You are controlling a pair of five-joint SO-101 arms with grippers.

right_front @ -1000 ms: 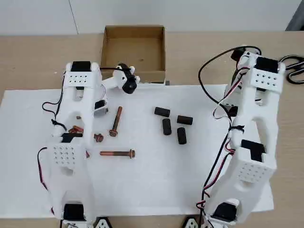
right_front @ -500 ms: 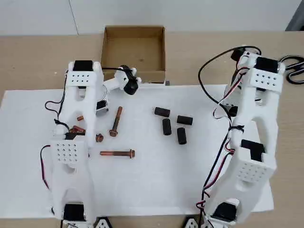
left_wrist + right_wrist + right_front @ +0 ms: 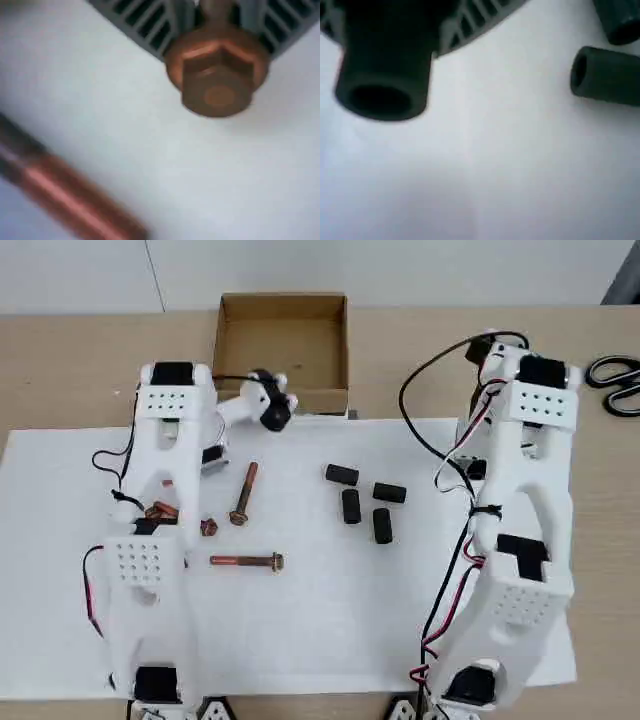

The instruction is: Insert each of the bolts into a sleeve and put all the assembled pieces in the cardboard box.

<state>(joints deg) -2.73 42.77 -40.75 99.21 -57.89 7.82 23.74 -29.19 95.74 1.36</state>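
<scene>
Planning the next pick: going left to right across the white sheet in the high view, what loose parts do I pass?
Small bolt → angled bolt → upper-left sleeve → upper-right sleeve. The level bolt and lower sleeves overlap these.

In the high view, the left arm (image 3: 163, 445) stands folded along the left side of the frame and the right arm (image 3: 528, 475) along the right side. The left gripper (image 3: 217, 17) is clamped on a bolt (image 3: 218, 75). The right gripper (image 3: 385, 20) is clamped on a sleeve (image 3: 382, 75).

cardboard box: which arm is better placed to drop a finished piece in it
Probably left: the left arm stands just beside the cardboard box; the right arm is farther off.
</scene>
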